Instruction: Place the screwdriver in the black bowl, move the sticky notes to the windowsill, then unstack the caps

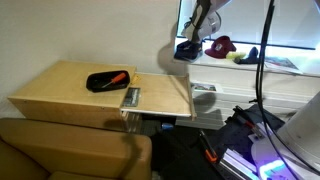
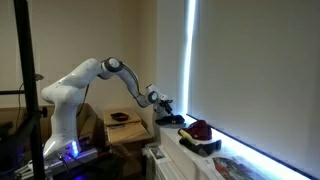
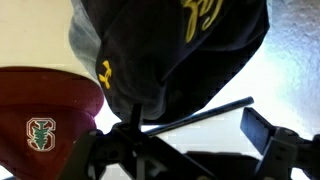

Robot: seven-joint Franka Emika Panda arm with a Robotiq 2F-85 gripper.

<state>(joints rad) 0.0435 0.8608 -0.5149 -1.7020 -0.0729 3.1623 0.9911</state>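
Observation:
In the wrist view the dark navy cap with yellow stitching fills the top, and the dark red cap lies beside it on the left. My gripper is open just in front of the navy cap, with one finger clear on the right and nothing between the jaws. In both exterior views the gripper hovers over the navy cap on the white windowsill. The red cap sits apart from the navy one. The screwdriver lies in the black bowl. A yellow cap brim rests on the sill.
A small grey rectangular object lies near the wooden table's edge. A brown couch stands in front. Cables and equipment crowd the floor below the sill. The bright window rises right behind the caps.

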